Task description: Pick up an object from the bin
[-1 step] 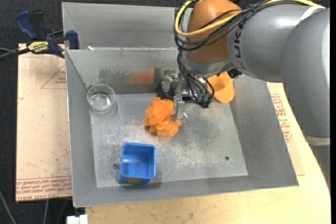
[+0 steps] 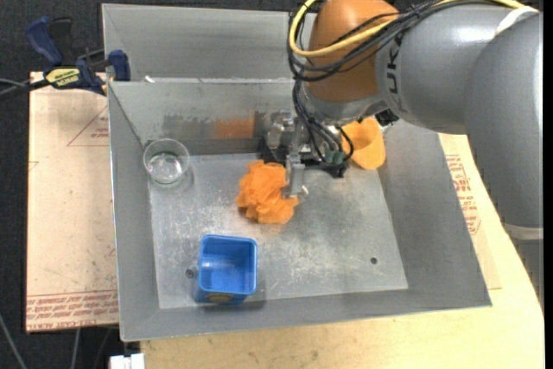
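Blue tub [image 2: 229, 268]: near left, mouth up.
Orange mesh puff [image 2: 266, 194]: bin middle — rumpled lump, no clear long axis.
Gripper [image 2: 295, 186]: at the puff's right edge — its spread cannot be told.
Clear cup [image 2: 167, 162]: far left.

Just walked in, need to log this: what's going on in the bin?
The arm reaches in from the right, its gripper down at the right edge of an orange puff in the middle of the bin. Whether it grips the puff cannot be told. A blue tub sits near the front, a clear cup at the left, another orange piece behind the gripper.
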Available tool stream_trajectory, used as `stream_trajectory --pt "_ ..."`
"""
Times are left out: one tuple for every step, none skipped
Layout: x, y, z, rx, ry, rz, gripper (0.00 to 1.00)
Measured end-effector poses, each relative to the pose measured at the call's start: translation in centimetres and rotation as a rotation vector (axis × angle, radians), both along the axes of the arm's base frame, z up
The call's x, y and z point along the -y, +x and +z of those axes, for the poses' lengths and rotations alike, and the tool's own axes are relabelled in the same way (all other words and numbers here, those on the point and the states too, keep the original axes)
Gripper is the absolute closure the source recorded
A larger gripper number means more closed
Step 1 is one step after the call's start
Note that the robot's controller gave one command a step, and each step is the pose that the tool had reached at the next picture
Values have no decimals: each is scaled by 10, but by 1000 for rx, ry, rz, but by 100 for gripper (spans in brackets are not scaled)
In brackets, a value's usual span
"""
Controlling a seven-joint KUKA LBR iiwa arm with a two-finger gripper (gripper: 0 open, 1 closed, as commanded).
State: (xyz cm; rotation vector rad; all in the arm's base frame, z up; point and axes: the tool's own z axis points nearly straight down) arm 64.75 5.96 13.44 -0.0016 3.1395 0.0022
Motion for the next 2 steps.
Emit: stream_trajectory --pt "-2 -36 -44 3 -1 243 100" --pt "-2 -36 -44 4 0 243 100"
